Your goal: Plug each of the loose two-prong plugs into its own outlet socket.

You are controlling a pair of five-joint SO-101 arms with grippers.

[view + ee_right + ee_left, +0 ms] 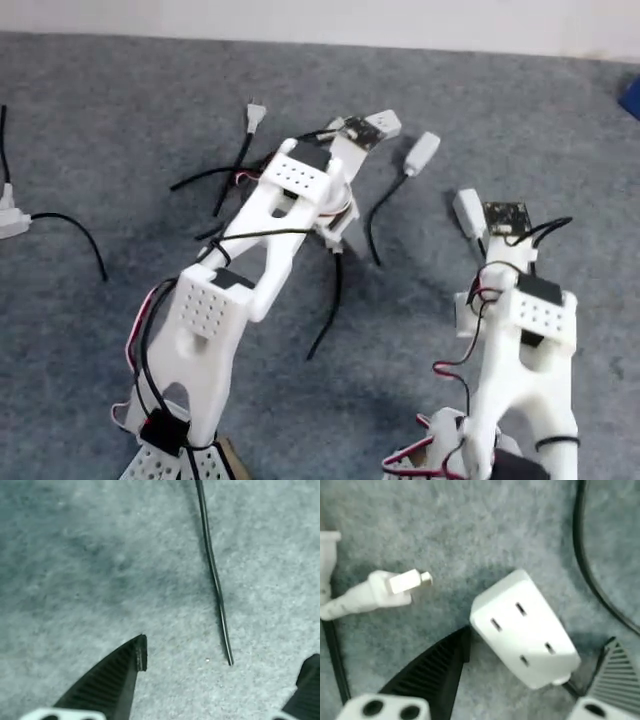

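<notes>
L gripper [538, 639]: jaws are spread wide and nothing is clamped. A white outlet block [525, 630] is straddled between them, slots turned twd the cam. One black finger [440, 670] is seen just beside the block's edge; whether it touches can't be told. Near that side a white two-prong plug [395, 587] is laid on the grey carpet [470, 525], prongs aimed twd the block but apart from it, not inserted. A black cable [590, 565] is run past the other side.

R gripper [227, 652]: jaws are likewise opened wide and nothing is held. A thin cable [212, 575] is seen ending on the carpet beneath.

Further out, in the high view, a second plug [255, 115] is laid loose beyond the L arm, prongs bare. A white outlet block w/ a plug seated in it is found at the left edge.

Progress, as judged: one plug is seen seated at the left edge, and all 4 slots of the straddled block are empty, so the task is taken to be partly done. Still to be done: near plug picked up, prongs lined up w/ a slot pair and pushed home, block kept steady meanwhile; then same for the other plug w/ its own socket.
</notes>
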